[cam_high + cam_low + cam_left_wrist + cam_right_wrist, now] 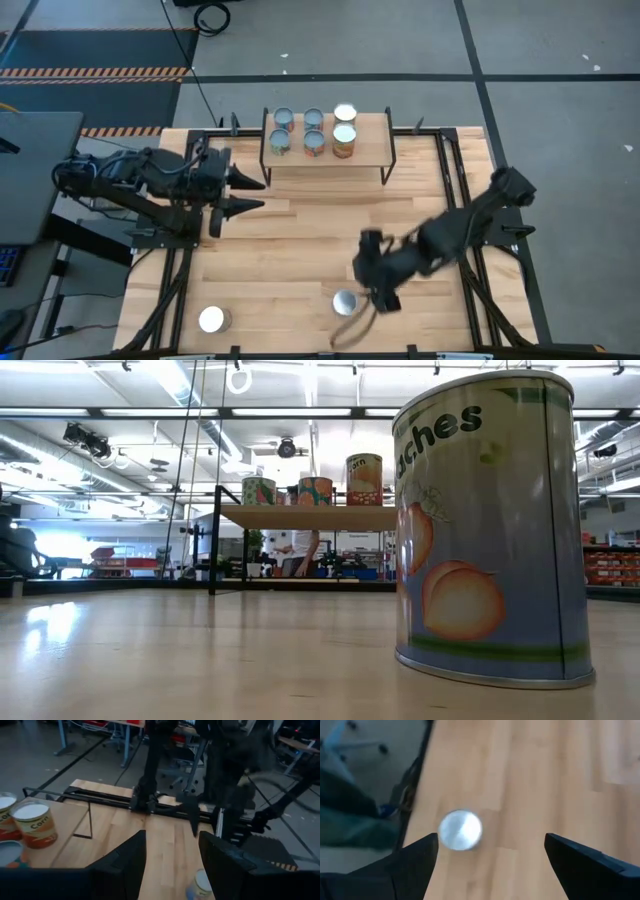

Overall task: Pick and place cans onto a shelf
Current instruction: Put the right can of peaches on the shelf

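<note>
The shelf (328,150) stands at the table's far middle with several cans (314,143) upright on its plank top; they also show in the low view (315,491). A silver-lidded can (346,302) and a white-lidded can (212,319) stand upright on the table near its front edge. A peaches can (490,530) stands close to the low camera. My right gripper (372,292) is open just right of the silver-lidded can (460,830), above the table, touching nothing. My left gripper (255,193) is open and empty left of the shelf, pointing toward the table's right.
Black metal rails (452,170) run along the table's left, right and far edges. Bare wooden tabletop (300,250) lies between the shelf and the two standing cans. A person (300,552) shows far off in the room behind the shelf.
</note>
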Controlling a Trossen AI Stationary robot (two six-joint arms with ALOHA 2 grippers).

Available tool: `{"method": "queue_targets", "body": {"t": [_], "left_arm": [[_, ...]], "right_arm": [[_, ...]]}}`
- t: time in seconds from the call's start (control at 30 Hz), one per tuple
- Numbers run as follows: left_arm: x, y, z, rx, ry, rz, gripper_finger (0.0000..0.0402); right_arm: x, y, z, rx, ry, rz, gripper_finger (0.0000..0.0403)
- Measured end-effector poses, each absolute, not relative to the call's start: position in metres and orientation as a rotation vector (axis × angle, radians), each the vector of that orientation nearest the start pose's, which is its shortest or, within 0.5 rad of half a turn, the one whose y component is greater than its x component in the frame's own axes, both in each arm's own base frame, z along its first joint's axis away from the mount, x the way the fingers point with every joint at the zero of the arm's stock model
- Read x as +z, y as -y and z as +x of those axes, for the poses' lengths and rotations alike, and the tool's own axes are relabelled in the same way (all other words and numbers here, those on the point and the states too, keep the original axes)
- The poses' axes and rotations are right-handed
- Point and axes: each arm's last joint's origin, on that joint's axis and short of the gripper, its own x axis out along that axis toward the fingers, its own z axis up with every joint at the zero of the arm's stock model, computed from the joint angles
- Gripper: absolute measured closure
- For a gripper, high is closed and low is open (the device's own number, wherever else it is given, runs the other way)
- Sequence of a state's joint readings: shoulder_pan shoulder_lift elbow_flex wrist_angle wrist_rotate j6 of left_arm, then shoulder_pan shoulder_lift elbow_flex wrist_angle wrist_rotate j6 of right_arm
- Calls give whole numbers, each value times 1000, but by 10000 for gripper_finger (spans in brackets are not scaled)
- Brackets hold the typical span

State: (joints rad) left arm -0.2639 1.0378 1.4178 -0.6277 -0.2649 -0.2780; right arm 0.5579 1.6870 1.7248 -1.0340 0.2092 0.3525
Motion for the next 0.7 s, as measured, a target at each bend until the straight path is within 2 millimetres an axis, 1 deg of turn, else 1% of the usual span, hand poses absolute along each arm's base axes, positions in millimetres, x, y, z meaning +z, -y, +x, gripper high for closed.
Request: {"method": "queue_targets", "body": {"t": [0.13,0.23,0.3,0.4,0.5,0.57,0.7], "left_arm": [[454,45,179,14,-239,-217,214],[454,46,178,9,-244,-235,214],[453,47,178,8,-251,-243,214],[451,47,178,13,-267,-259,214],[449,46,177,24,-286,-271,214],[449,46,177,30,-294,-270,214],[448,46,177,33,-296,-268,214]], "right_arm": [[315,-208,303,254,-958,-172,30],[291,-220,312,298,-962,-240,29],[282,-222,320,335,-987,-233,26],[265,-221,332,344,-1033,-213,18],[249,-220,343,361,-1050,-257,7],[242,-219,348,379,-1061,-274,4],[232,-215,354,409,-1107,-245,4]]}}
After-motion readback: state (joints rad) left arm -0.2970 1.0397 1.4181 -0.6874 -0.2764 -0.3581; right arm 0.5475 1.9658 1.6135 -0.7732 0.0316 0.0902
